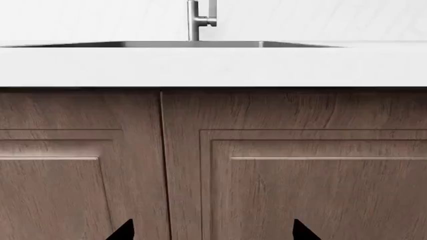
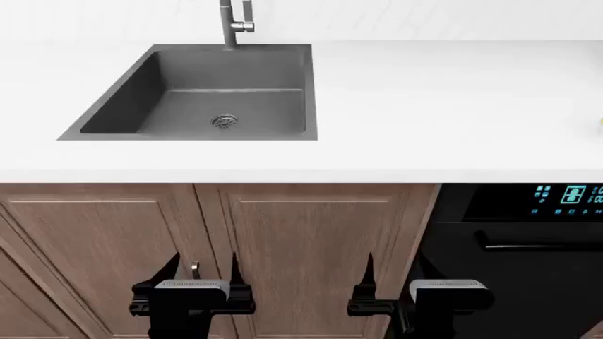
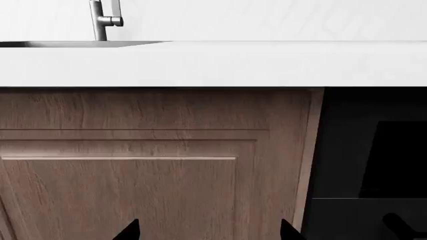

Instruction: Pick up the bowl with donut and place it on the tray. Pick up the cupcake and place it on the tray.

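Head view: a wheeled two-armed robot faces a kitchen counter with none of its targets in sight. At the upper left of the frame, a dark sink sits sunk in the white counter with a steel tap behind it. Below, wooden cabinet doors fill the lower left and centre, and a black oven with a lit blue display occupies the lower right. Low in the frame, the left gripper hangs in front of the cabinets with its two dark fingers spread wide and nothing between them; to its right, the right gripper is likewise spread wide and empty, near the seam between cabinet and oven. Both wrist cameras show counter edge, cabinet fronts and fingertip points. The bowl, the donut, the cupcake and the tray appear in no frame; a tiny yellowish speck at the far right edge of the counter is too small to identify. The step in hand looks like a search, and doing it well probably means turning or rolling toward the right, keeping both arms low and clear of the counter lip until the bowl is found.
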You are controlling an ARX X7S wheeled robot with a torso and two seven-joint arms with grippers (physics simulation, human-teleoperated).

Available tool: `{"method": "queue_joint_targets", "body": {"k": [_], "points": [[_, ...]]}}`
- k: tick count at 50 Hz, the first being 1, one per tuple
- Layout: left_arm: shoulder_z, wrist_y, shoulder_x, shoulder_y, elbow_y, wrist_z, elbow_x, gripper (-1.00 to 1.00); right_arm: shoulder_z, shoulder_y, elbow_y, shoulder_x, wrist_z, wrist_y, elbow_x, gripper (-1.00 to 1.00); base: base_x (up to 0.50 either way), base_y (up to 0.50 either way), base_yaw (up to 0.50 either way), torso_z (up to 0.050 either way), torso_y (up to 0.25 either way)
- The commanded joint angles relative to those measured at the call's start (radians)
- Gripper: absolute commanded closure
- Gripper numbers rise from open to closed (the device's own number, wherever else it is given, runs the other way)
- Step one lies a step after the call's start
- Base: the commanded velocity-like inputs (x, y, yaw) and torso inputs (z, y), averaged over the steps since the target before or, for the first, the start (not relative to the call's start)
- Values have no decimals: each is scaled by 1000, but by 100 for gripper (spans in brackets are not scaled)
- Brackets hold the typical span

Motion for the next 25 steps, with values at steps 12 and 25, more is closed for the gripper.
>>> {"method": "queue_joint_targets", "body": {"k": [12, 25], "points": [[55, -74, -51, 14, 116, -70, -27, -100, -52, -6, -70, 45, 64, 39, 65, -100, 0, 0, 0, 0, 0], [31, -649, -104, -65, 706, -99, -89, -100, -69, 58, -630, 100, 103, 554, 90, -100, 0, 0, 0, 0, 0]]}}
